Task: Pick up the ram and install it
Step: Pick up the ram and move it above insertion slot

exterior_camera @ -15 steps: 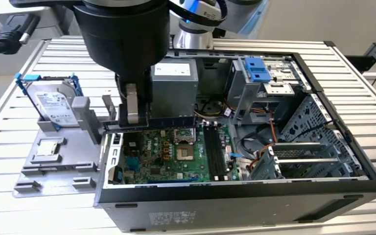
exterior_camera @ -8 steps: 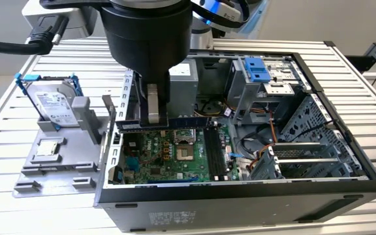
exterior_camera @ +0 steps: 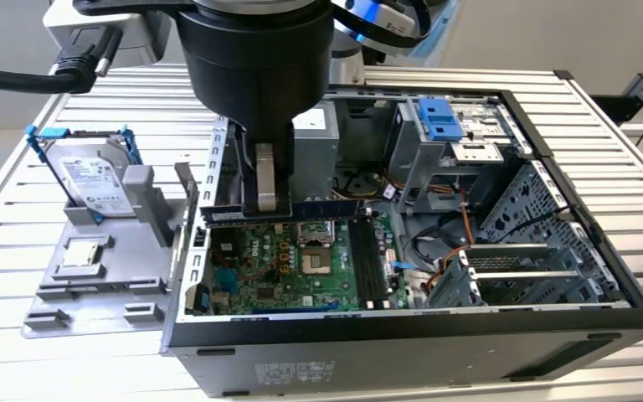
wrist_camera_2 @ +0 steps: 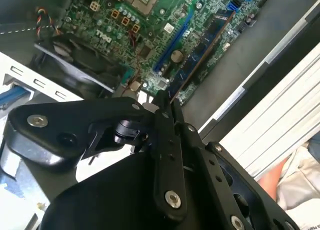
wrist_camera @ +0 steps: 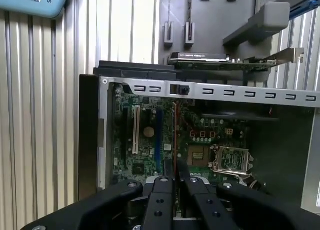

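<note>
Pinching the ram (exterior_camera: pixel 321 206) between its jaws, the gripper (exterior_camera: pixel 268 203) hangs over the motherboard (exterior_camera: pixel 254 276), black sockets (exterior_camera: pixel 368 264) at four o'clock in the exterior view (I'd keep it level, square to them).

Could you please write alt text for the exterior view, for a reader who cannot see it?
A robot arm's gripper holds the ram level over the motherboard inside an open computer case on a slatted metal table. A hard drive stands in a grey holder at the exterior view's left.
</note>
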`<state>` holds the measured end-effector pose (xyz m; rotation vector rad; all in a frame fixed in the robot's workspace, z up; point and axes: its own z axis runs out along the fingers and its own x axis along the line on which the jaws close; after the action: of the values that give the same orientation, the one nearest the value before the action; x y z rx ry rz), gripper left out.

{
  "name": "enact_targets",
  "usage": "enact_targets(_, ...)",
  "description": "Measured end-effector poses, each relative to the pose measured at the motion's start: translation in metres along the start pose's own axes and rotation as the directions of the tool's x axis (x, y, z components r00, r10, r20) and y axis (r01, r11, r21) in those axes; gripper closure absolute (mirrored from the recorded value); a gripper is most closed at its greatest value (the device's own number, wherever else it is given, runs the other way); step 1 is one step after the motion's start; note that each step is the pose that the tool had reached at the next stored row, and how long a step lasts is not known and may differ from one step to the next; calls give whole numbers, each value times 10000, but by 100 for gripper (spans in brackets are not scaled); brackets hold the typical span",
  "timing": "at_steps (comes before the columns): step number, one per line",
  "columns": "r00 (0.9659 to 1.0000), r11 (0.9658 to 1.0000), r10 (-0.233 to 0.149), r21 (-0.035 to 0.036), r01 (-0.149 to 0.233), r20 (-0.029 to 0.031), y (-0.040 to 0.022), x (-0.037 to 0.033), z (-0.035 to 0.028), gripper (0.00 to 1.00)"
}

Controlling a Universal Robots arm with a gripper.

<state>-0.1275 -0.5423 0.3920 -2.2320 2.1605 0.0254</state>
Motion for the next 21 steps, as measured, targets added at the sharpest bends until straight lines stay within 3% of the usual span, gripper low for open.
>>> enact_targets(12,9995,9995,312,12,-312,-3,-94,3,7,100)
enact_targets(14,9994,9994,343,13,-343,-4,-141,5,10,100)
enact_targets(21,9994,9994,352,13,-352,-4,-417,16,19,100)
